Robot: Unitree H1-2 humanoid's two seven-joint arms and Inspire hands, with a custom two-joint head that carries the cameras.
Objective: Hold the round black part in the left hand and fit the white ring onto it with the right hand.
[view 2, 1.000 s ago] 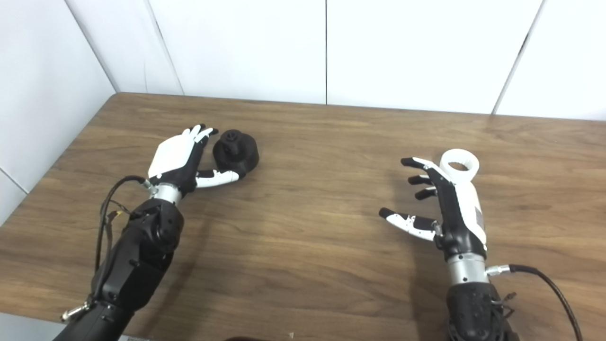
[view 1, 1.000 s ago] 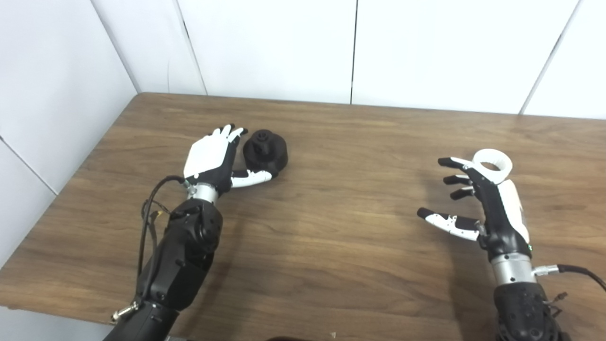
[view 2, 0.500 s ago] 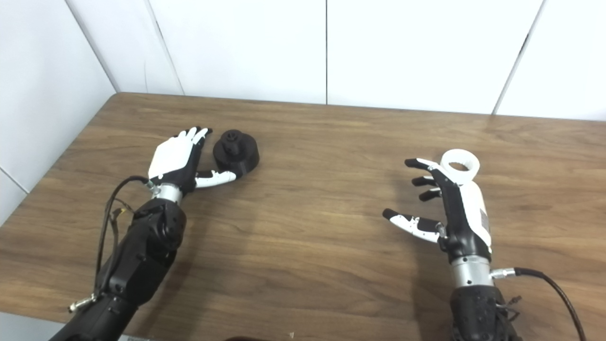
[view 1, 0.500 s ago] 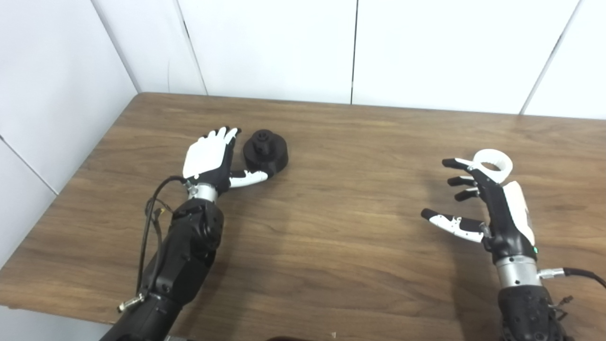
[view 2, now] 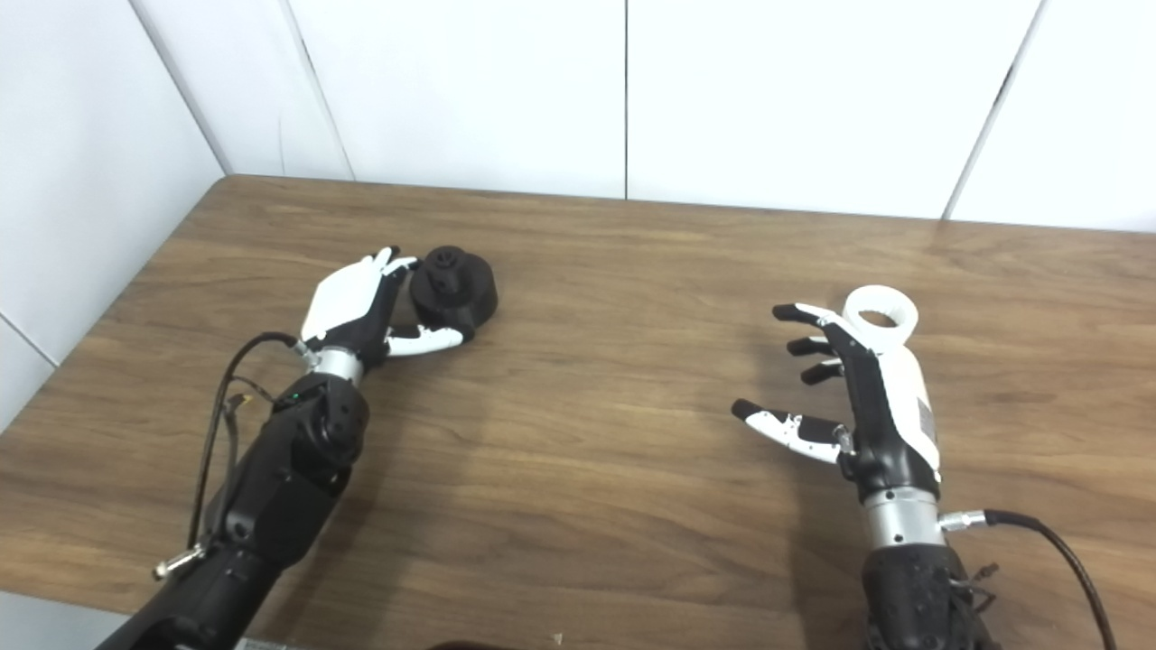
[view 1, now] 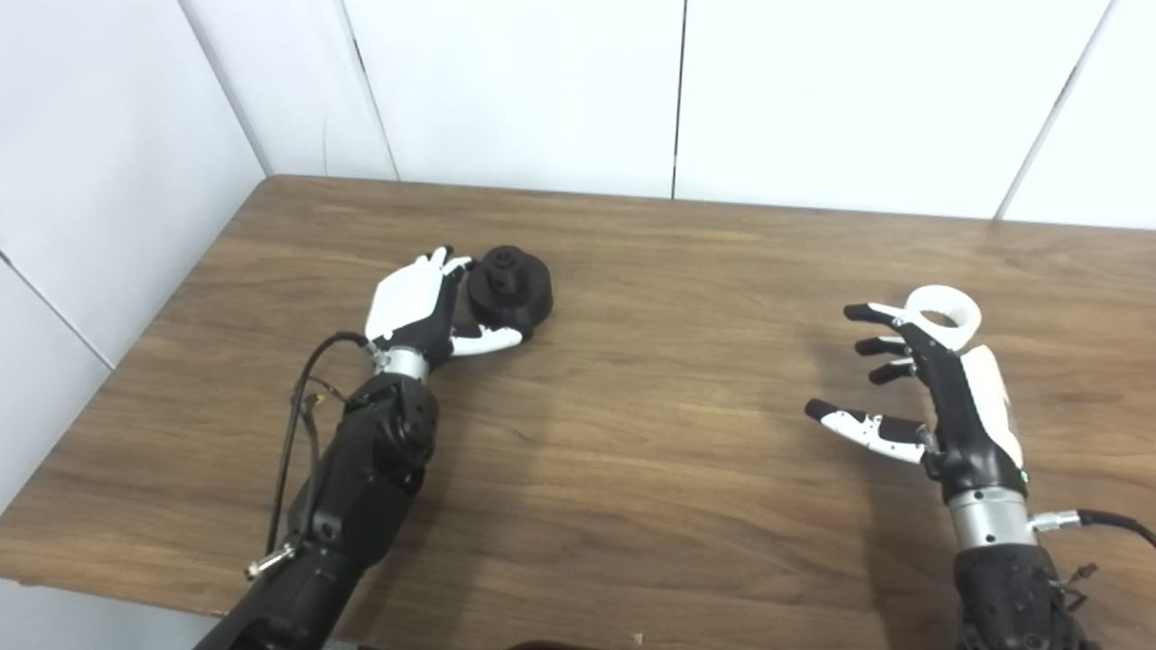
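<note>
Round black part (view 1: 511,285) sits flat at counter's left, knob up. White ring (view 1: 943,313) lies flat, far right.

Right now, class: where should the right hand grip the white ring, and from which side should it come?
Probably by the outer wall. The white ring lies flat on the table, hole up, just beyond the open right hand. Reach forward and close thumb and fingers across the rim, leaving the hole free.

Left hand (view 1: 411,302) with white back and black palm, right hand (view 1: 939,397) alike, white-and-black thumbs, silver wrist rings, bulky black forearms, thin black cables at each wrist
</note>
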